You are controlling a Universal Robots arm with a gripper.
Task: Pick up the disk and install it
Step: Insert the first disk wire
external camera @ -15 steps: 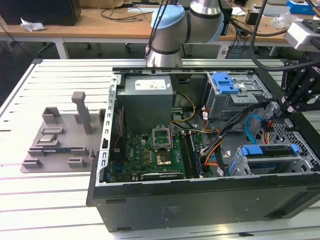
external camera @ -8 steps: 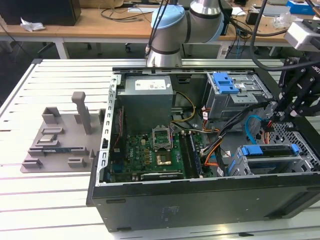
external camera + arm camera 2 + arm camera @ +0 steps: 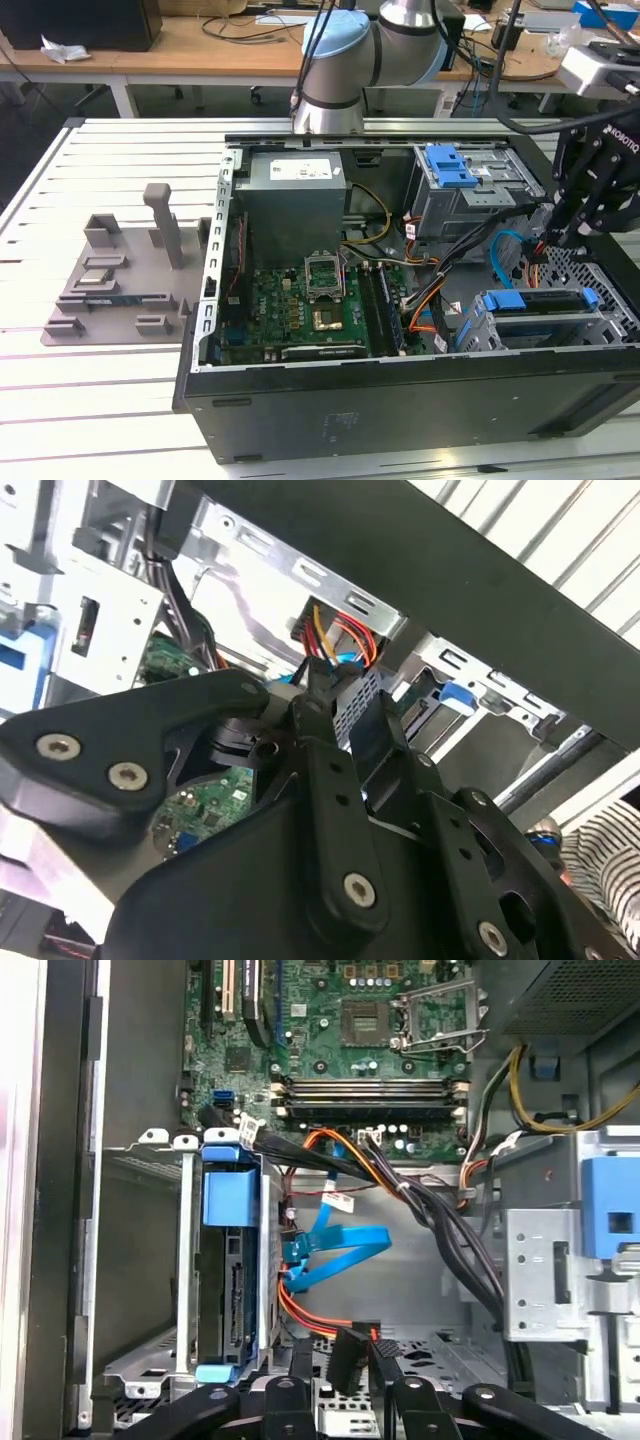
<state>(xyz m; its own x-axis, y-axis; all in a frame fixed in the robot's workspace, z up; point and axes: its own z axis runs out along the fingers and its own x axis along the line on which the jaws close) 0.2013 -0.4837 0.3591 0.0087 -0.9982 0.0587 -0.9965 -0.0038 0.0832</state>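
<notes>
Sitting in bay (image 3: pixel 150 1260): one disk (image 3: pixel 232 1260)

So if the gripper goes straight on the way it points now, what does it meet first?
Probably the black connector on the orange wires, directly before the gripper; behind it is the case's metal panel. Depth is unclear. The disk lies aside.

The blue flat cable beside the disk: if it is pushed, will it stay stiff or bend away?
Probably floppy: the blue flat cable is a thin ribbon that already lies folded in a loop, so it should bend aside. It looks light. One end seems to run to the disk, so a hard push may strain that plug.
</notes>
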